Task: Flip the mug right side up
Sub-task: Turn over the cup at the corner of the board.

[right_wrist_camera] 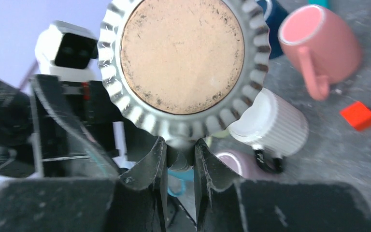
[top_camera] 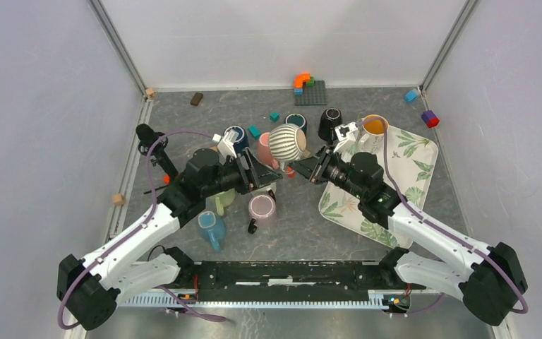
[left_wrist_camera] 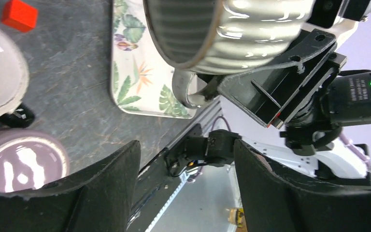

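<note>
The ribbed silver mug (top_camera: pixel 287 143) hangs in the air above the middle of the table, tipped on its side. My right gripper (top_camera: pixel 298 168) is shut on its handle (right_wrist_camera: pixel 180 145), and the mug's tan base (right_wrist_camera: pixel 182 53) faces the right wrist camera. Its open mouth (left_wrist_camera: pixel 181 29) points toward my left arm, with the handle (left_wrist_camera: pixel 186 92) below it. My left gripper (top_camera: pixel 265 176) sits just left of and below the mug. In the left wrist view the left gripper (left_wrist_camera: pixel 186 193) stands open, with nothing between its fingers.
Under the arms lie a pink mug (top_camera: pixel 265 150), a lilac mug (top_camera: pixel 262 207), a blue mug (top_camera: pixel 210 227) and a white ribbed mug (right_wrist_camera: pixel 273 123). A leaf-print tray (top_camera: pixel 409 162) lies at the right, with a black mug (top_camera: pixel 330 121) and small blocks behind.
</note>
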